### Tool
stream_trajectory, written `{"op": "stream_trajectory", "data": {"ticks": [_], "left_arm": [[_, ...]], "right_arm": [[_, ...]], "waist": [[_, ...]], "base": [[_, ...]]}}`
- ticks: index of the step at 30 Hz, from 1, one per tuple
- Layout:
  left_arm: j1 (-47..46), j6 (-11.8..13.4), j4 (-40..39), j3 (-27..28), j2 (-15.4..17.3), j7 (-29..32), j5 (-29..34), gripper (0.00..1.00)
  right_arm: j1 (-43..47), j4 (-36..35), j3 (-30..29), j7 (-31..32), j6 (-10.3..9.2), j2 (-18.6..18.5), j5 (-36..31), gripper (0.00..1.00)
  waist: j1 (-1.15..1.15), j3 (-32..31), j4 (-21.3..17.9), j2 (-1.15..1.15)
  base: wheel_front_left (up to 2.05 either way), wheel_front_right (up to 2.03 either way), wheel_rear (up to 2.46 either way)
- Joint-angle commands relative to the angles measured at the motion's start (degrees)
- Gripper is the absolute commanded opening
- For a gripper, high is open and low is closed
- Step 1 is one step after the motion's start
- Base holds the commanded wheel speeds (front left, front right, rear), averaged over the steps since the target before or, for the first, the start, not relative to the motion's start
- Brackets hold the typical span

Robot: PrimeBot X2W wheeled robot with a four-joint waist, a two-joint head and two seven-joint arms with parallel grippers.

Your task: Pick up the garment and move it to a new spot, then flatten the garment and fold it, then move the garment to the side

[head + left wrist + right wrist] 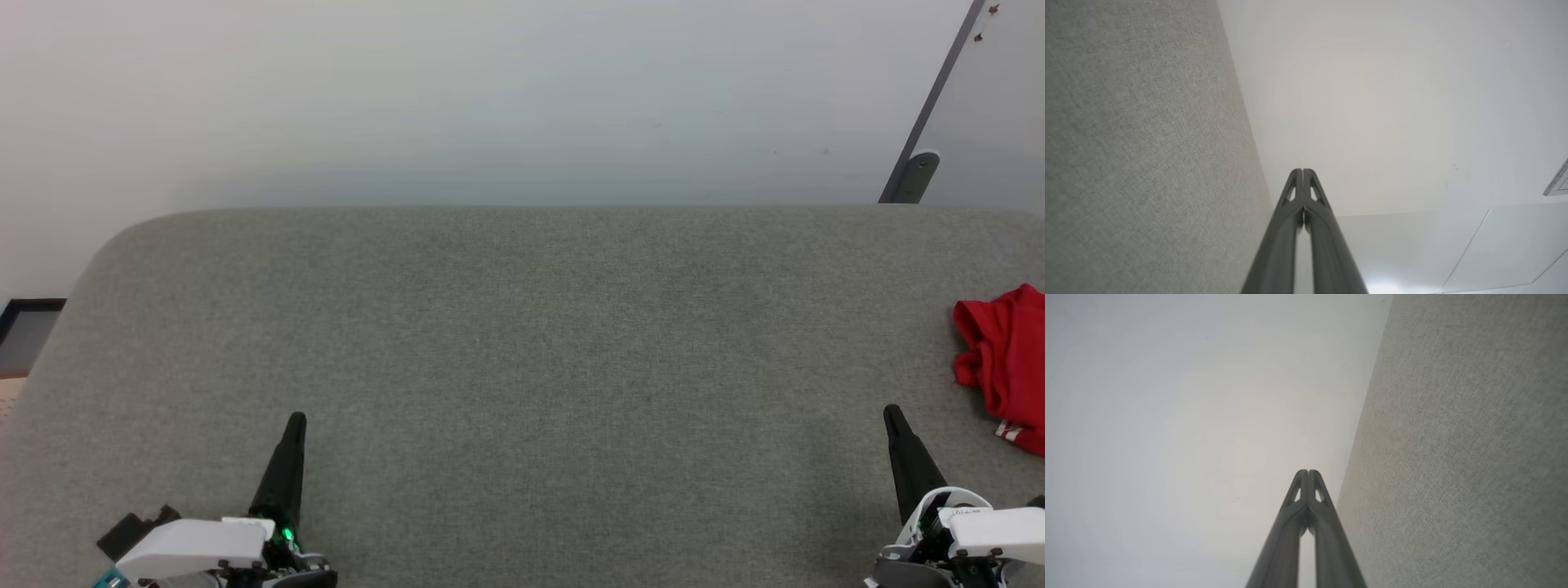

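Both claws sit pinched together over the worktop (pixel 522 327): left claw (pixel 296 419) near left, right claw (pixel 892 412) near right, close to the crumpled garment (pixel 1008 359).

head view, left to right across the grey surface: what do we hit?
left gripper, shut → right gripper, shut → garment, red and crumpled, cut off by the right edge of the picture

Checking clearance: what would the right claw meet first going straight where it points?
Likely nothing near: the right claw aims over the grey surface toward the pale wall; the garment sits aside.
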Motion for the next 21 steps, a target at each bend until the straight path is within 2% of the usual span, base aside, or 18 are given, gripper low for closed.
{"op": "stream_trajectory", "data": {"ticks": [1, 12, 21], "left_arm": [[-0.87, -0.16, 0.08, 0.17, -0.08, 0.36, -0.8, 0.0], [-1.71, -0.18, 0.6, 0.52, -0.39, 1.48, -4.75, 0.0], [-1.68, -0.18, 0.57, 0.61, -0.45, 1.52, -4.46, 0.0]], "right_arm": [[-0.83, 0.01, -0.15, 0.36, -0.05, 0.11, 0.77, 0.0], [-1.6, 0.3, -0.32, 1.39, -0.06, 0.69, 4.29, 0.0], [-1.33, 0.3, -0.28, 1.38, -0.06, 0.64, 4.09, 0.0]], "waist": [[0.0, 0.04, -0.06, 0.0], [0.0, 0.43, -0.64, 0.0], [0.0, 0.43, -0.65, 0.0]], "base": [[0.0, 0.0, 0.0], [0.0, 0.0, 0.0], [0.0, 0.0, 0.0]]}}
